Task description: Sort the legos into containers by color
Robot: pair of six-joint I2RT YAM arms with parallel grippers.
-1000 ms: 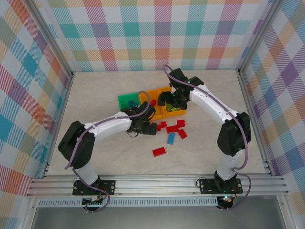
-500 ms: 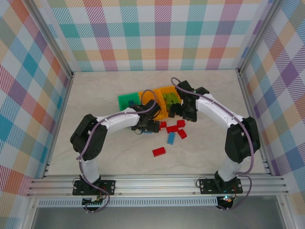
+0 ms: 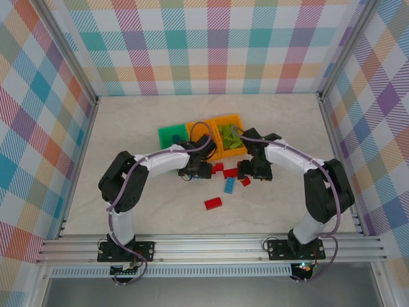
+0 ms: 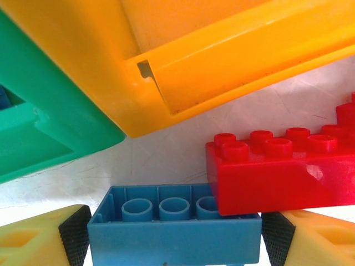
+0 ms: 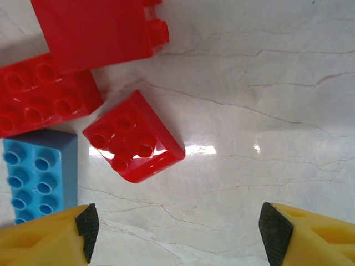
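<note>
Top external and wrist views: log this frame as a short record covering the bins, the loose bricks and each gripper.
bins: green bin, orange bin and second orange bin, side by side
sorted: lime green bricks in the second orange bin
loose: red bricks and a loose blue brick between the grippers; single red brick apart from them
left gripper: shut on upside-down blue brick, pads at its two ends; long red brick against it
right gripper: open above bare table, square red brick just ahead
</note>
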